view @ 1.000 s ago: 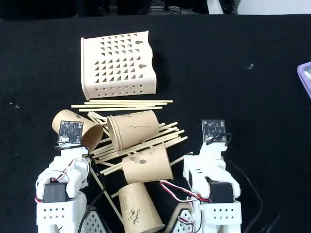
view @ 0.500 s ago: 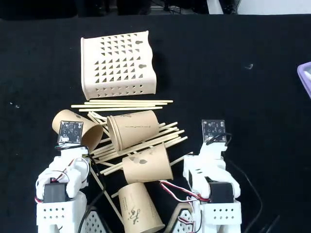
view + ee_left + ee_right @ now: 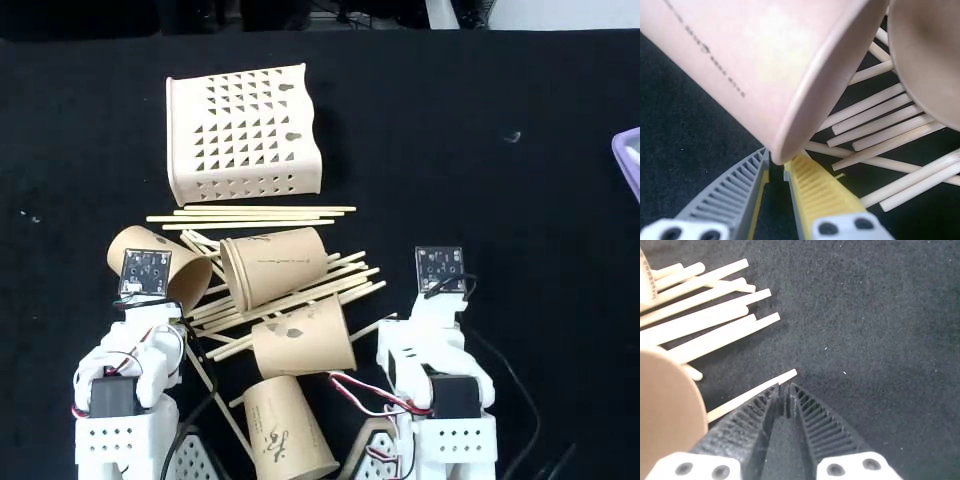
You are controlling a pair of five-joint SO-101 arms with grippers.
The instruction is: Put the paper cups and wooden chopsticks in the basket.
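Left gripper [image 3: 776, 162]: all but closed, only a narrow slit between the jaws, gripping nothing. Parked at the near left of the black table [image 3: 480, 180], just under the rim of a paper cup [image 3: 755, 65] lying on its side. Second cup [image 3: 930, 60] close beside it, wooden chopsticks [image 3: 875, 130] fanned beneath both. Right gripper [image 3: 786, 389]: fully closed, empty, low over bare cloth at the near right, just beside the end of 1 stray chopstick [image 3: 750, 395].

From above, 5 paper cups, all tipped over:
- leftmost cup [image 3: 190, 282], partly under the left arm [image 3: 135, 345]
- middle 2 cups, one nested in the other, on top of the heap
- nearer cup [image 3: 305, 340], just this side of the middle ones
- nearest cup [image 3: 285, 430], between the 2 arm bases

Basket [image 3: 245, 135] on its side at the far left, well apart from both grippers. Hard to tell which way its opening faces, and nothing visible inside. A few chopsticks in a neat row [image 3: 250, 213] just on the near side of the basket. The other chopsticks crossed in a heap [image 3: 345, 278] under and between the cups.

Progress, as a judgement: nothing done yet. No cup or chopstick lifted or delivered, so all 5 cups and every chopstick left to move. Basket probably in need of righting first, or of loading through its open end.
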